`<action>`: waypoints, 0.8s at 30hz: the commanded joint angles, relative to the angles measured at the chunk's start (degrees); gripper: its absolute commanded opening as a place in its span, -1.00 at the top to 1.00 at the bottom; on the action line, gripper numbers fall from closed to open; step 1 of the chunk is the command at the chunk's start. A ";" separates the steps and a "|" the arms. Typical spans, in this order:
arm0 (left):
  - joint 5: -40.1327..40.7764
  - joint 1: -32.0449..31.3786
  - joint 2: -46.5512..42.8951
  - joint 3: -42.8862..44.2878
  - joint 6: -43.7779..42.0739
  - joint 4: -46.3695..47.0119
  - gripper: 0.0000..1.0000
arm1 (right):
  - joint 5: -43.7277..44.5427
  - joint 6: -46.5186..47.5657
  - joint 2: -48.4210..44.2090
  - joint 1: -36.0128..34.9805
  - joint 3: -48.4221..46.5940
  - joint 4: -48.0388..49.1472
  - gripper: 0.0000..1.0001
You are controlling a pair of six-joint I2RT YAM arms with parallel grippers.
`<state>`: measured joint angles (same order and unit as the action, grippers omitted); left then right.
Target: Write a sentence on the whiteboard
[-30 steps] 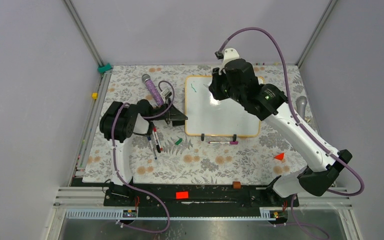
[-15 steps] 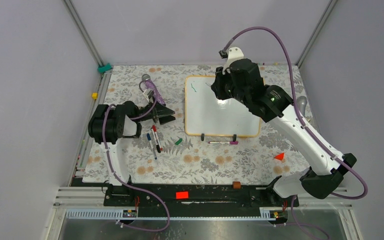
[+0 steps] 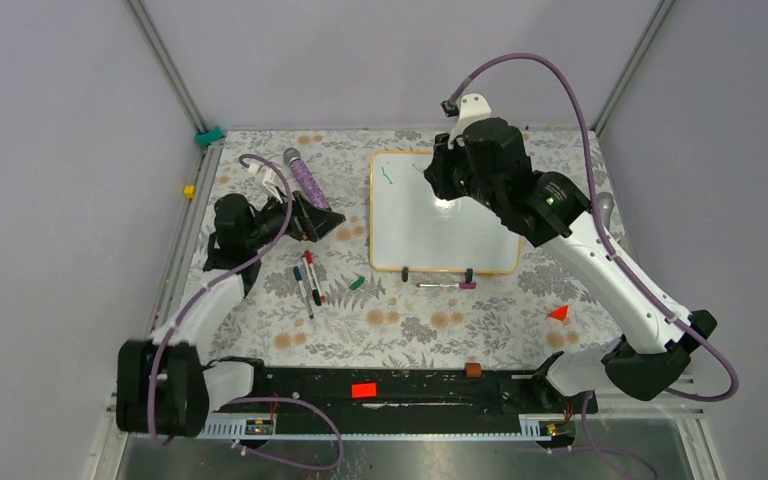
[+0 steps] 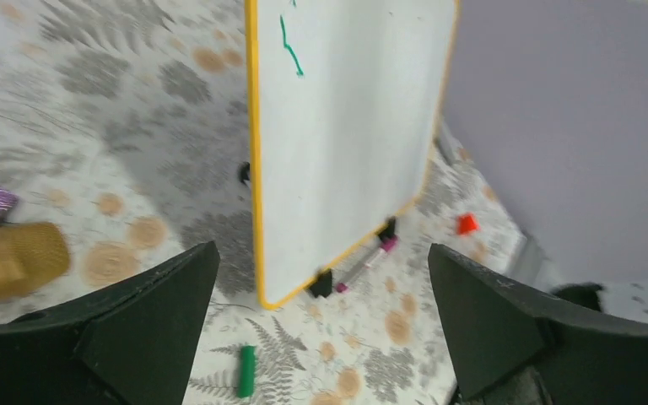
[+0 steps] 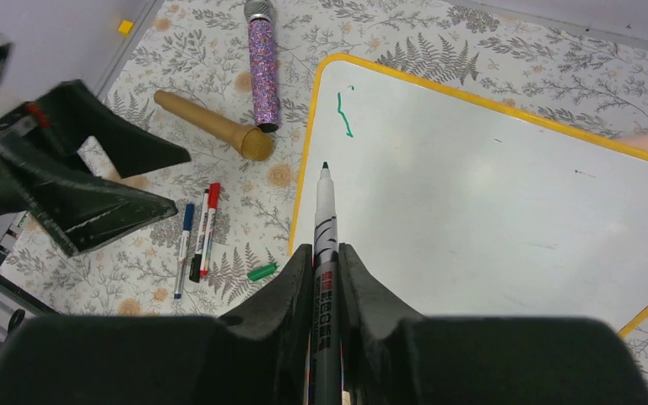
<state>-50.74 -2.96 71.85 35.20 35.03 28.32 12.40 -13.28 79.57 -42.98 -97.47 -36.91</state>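
Right gripper point(image 5: 325, 253) is clamping my marker point(image 5: 325, 202), tip pointing at the whiteboard point(image 5: 489, 194) (one green stroke point(image 5: 344, 115) near its corner); left gripper point(image 4: 321, 314) is gaping wide, holding nothing.

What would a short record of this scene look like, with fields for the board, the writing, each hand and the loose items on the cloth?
Board: large white whiteboard with orange frame, propped up on the floral cloth
Writing: one short green stroke near its far left corner; no full word yet
Right hand: shut on an uncapped white marker pen, tip over the board; contact unclear
Left hand: open, empty, left of the board
Loose items: glittery purple microphone, small green cap, pink-capped marker by the board's feet
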 commanded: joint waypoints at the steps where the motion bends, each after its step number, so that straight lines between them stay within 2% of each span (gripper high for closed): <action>1: 32.42 -3.01 -10.18 -1.11 -13.69 -24.20 -0.98 | -1.02 0.59 -1.25 0.57 0.31 1.68 1.00; 3: 43.44 -1.93 -7.83 -5.25 0.47 -22.84 -0.98 | -1.92 0.15 -0.98 0.55 0.19 2.12 1.00; 4: 41.08 0.10 -5.04 -6.23 2.13 -22.39 -0.98 | -2.28 -0.01 -0.98 0.58 0.10 2.17 1.00; 6: 26.53 2.66 1.86 -6.65 1.59 -16.17 -0.98 | -2.61 0.03 -1.17 0.61 0.13 2.20 1.00; 8: 19.25 2.88 3.33 -8.88 1.43 -8.04 -0.98 | -1.99 0.39 -1.74 0.58 0.86 2.20 1.00; 10: 22.03 2.90 -0.11 -11.80 2.43 -4.37 -0.98 | -0.92 0.81 -2.50 0.66 1.64 2.24 1.00; 12: 25.71 2.90 -1.84 -11.29 1.86 -7.45 -0.98 | -0.52 0.81 -3.18 0.90 2.45 2.26 1.00; 15: 26.45 2.89 0.57 -8.43 -0.18 -11.10 -0.97 | -0.67 0.65 -3.56 1.12 3.39 2.78 1.00; 19: 23.03 2.89 3.69 -9.89 3.19 -5.49 -0.98 | -0.93 0.64 -3.34 1.06 3.23 2.80 1.00; 24: 19.62 4.20 1.98 -13.32 4.74 0.78 -0.97 | -0.58 0.93 -3.75 1.28 3.42 2.80 1.00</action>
<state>-27.49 0.16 75.09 23.62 38.13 21.63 11.05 -13.26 77.84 -42.28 -93.97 -36.49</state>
